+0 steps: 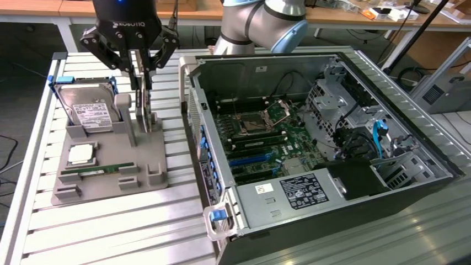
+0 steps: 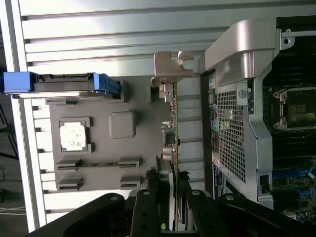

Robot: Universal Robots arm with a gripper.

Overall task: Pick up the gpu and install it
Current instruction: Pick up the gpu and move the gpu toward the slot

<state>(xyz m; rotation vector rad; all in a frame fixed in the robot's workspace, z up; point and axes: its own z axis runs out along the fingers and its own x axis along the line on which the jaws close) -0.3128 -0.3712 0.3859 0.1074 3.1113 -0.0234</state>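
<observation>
Nearest me, the grey holder (image 1: 110, 168) sits on the table beside the open computer case (image 1: 294, 138). The gpu (image 1: 145, 110) stands on edge in the holder. The gripper (image 1: 142, 88) has narrowed onto the gpu's upper edge, pinching both faces. The hard drive (image 1: 88, 110) stands at the back.

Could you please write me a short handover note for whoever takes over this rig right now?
Gripper: jaws closed on the upper edge of the gpu card, a dark flat board with a silver metal end bracket.
Gpu card: upright in the grey moulded holder tray, beside the open grey metal computer case.
Done: the grasp appears made.
Left: the card is not yet lifted out of the tray and not yet installed in the case.
</observation>
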